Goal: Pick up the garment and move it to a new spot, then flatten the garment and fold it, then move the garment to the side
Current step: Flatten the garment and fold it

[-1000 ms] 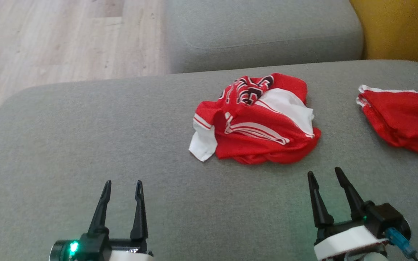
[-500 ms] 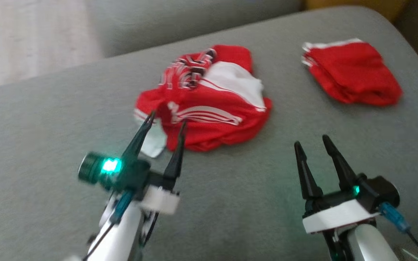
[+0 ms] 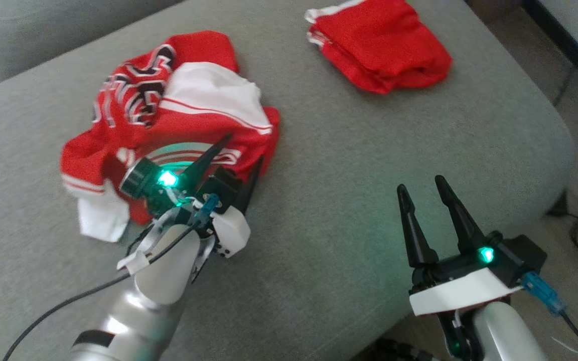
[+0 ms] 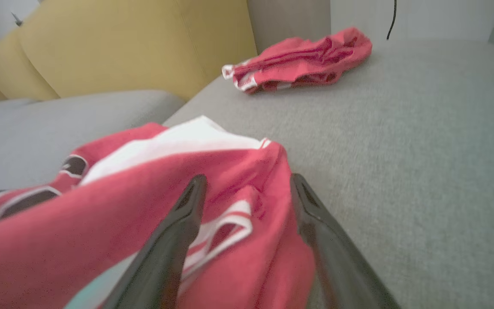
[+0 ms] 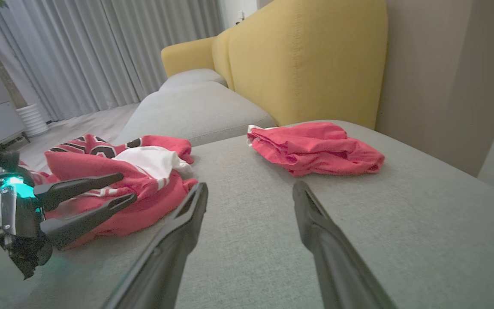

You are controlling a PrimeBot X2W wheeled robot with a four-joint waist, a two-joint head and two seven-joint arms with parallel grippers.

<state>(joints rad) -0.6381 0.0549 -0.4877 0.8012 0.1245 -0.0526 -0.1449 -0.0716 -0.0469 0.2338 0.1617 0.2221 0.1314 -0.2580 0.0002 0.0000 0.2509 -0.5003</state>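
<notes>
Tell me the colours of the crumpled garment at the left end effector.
The garment is red with white panels, stripes and black lettering; best in the head view.

Folded red cloth (image 3: 379,45) on grey sofa cushion (image 3: 344,175), yellow backrest (image 5: 307,64) beyond

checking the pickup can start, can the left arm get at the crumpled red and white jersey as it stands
Probably yes: the left gripper has its open fingers either side of a fold at the edge of the jersey, and nothing stands in the way.

Garment (image 3: 193,115) lies left of seemingly folded cloth (image 3: 379,45), on cushion (image 3: 344,175).
</notes>
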